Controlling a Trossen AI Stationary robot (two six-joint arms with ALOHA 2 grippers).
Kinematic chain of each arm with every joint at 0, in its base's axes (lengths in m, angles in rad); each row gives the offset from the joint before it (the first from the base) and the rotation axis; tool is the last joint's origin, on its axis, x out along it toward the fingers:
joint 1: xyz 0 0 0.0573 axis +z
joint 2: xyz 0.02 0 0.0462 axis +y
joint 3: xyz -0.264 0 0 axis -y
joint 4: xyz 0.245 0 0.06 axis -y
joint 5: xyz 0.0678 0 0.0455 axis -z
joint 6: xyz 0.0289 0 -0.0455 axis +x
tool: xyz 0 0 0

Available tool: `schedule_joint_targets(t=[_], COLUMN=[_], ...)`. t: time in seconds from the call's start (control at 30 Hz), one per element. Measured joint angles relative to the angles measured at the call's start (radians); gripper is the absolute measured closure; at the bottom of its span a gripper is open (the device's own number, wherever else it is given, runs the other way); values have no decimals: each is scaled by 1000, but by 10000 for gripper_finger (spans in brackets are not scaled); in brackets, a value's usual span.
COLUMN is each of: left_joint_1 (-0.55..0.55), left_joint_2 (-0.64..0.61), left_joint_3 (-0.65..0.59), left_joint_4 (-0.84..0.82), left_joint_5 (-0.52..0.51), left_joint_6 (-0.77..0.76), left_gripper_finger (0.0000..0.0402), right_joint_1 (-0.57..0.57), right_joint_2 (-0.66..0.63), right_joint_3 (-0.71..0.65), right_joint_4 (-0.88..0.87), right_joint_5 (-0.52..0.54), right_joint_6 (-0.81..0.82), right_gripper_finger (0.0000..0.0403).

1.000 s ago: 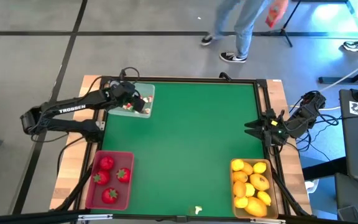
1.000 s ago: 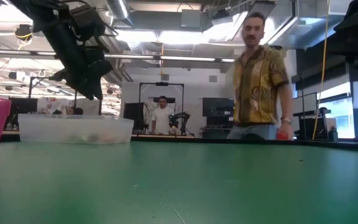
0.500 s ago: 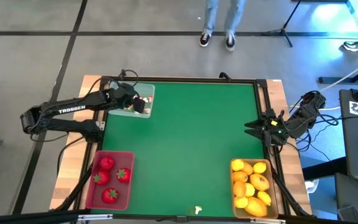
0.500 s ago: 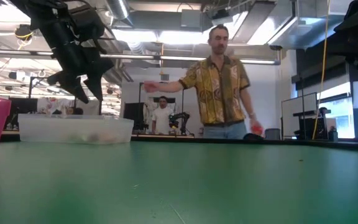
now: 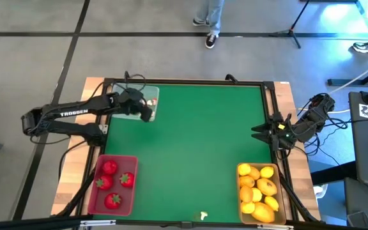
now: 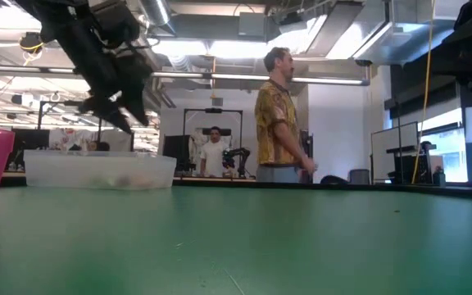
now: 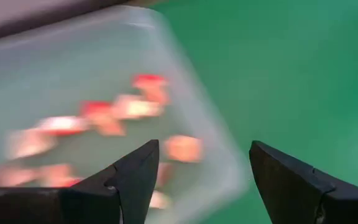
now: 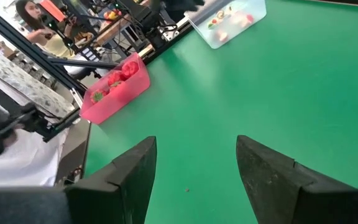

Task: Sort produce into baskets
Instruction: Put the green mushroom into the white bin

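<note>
Clear basket [image 5: 135,104] lies square to table edges, long axis crosswise.

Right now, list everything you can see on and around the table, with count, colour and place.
clear basket: one, translucent, far left corner of the green table.
tiny bits: several, white and red, inside the clear basket; count unclear.
pink basket: one, pinkish red, near left corner.
strawberries: four, red, in the pink basket.
yellow basket: one, tan yellow, near right corner.
lemons: about nine, yellow and orange, in the yellow basket.
stray bit: one, whitish, near edge of the table.
person: one, patterned shirt, beyond the far edge.
left claw: open, empty, over the clear basket.
right claw: open, empty, at the right edge.
</note>
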State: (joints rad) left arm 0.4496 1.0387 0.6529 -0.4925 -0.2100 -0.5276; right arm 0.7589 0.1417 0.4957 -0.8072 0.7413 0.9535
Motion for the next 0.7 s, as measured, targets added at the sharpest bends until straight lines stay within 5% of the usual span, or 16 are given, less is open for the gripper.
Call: schedule_joint_targets(t=[0.23, 0.47, 0.7], left_joint_1=[-228, -490, -663], left_joint_2=[0, 12, 84], left_joint_3=[0, 0, 0], left_joint_4=[213, 529, 677], left_joint_5=[210, 156, 29], left_joint_6=[-21, -50, -46], left_gripper_finger=[155, 155, 155], right_joint_1=[0, 0, 0], right_joint_2=[0, 0, 0], right_joint_3=[0, 0, 0], right_joint_4=[-13, -12, -12], right_joint_5=[-1, 2, 9], right_joint_6=[-11, -16, -16], right_gripper_finger=[182, 182, 182])
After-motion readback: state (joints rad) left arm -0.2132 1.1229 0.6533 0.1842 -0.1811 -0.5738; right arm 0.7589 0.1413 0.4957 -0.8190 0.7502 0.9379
